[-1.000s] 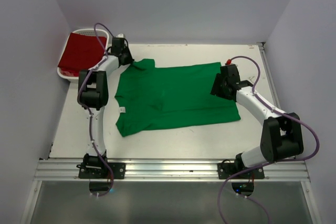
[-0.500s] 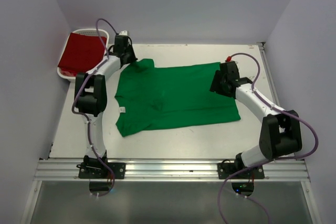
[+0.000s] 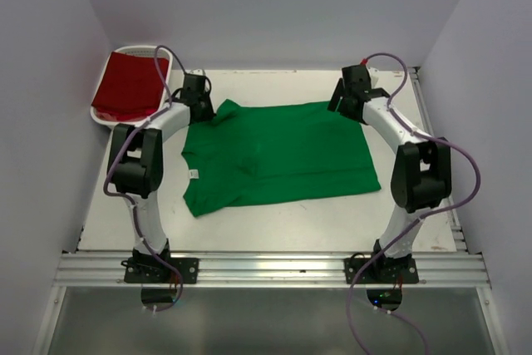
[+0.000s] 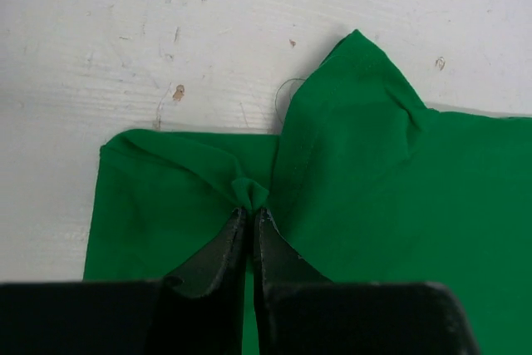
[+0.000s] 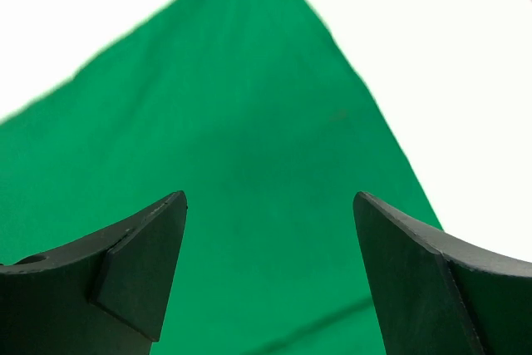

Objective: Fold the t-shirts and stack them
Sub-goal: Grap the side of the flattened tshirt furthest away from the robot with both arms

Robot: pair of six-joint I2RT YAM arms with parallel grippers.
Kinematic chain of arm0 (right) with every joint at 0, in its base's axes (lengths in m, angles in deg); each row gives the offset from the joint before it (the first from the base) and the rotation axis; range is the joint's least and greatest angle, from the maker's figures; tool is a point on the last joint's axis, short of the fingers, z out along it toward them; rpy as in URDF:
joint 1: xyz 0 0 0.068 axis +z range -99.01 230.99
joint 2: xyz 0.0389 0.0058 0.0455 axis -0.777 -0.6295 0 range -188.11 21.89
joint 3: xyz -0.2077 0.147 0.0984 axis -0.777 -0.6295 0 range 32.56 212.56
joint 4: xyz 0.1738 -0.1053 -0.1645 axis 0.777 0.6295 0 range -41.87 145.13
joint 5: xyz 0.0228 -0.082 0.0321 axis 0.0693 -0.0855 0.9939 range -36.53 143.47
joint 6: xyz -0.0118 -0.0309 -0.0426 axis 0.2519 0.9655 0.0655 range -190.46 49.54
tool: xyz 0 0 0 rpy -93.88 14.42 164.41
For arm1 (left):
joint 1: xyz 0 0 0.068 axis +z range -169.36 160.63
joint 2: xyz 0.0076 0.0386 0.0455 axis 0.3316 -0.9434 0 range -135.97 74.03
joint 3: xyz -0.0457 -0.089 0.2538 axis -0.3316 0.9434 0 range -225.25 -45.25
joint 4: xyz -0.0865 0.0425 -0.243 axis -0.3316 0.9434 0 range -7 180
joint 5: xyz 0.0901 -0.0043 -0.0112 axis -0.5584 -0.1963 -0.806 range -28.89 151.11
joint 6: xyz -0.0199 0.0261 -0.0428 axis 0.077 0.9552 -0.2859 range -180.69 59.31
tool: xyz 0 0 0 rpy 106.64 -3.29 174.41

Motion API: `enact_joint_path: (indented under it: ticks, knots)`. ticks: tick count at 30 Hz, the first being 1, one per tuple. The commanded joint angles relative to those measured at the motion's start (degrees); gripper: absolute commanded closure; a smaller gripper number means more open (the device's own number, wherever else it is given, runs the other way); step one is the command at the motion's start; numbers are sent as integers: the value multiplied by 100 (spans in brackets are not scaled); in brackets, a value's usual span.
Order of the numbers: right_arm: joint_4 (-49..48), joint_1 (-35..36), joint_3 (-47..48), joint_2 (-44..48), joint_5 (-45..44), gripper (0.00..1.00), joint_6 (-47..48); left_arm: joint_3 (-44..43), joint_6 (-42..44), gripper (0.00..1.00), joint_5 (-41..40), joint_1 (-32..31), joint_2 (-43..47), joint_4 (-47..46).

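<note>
A bright green t-shirt (image 3: 278, 155) lies spread flat on the white table, its small white neck label (image 3: 194, 174) at the left. My left gripper (image 3: 204, 110) is at the shirt's far-left sleeve. In the left wrist view that gripper (image 4: 249, 210) is shut on a small pinch of the green cloth (image 4: 391, 197). My right gripper (image 3: 346, 106) hovers over the shirt's far-right corner. Its jaws stand wide open (image 5: 270, 201) above flat green cloth (image 5: 249, 114), holding nothing. The dark red t-shirt (image 3: 129, 87) lies in a basket at the back left.
The white slatted basket (image 3: 137, 49) sits at the table's far-left corner, beside the left arm. Light walls close in on the left, back and right. Bare white table (image 3: 274, 226) runs between the shirt and the metal rail at the near edge.
The right arm has swung from the shirt's right edge back to its far-right corner. The left gripper has shifted slightly toward the near edge, the sleeve still pinched in it.
</note>
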Motion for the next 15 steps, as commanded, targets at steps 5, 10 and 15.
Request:
enact_joint_path:
  ticks: [5, 10, 15]
  knots:
    - [438, -401, 1855, -1469, -323, 18, -165, 175, -40, 100, -96, 13, 527, -117]
    - [745, -629, 3147, -2620, -157, 21, -33, 228, -32, 100, -17, -22, 544, -161]
    - [790, -744, 4025, -3350, 133, 23, 186, 211, -40, 100, 62, -22, 492, -187]
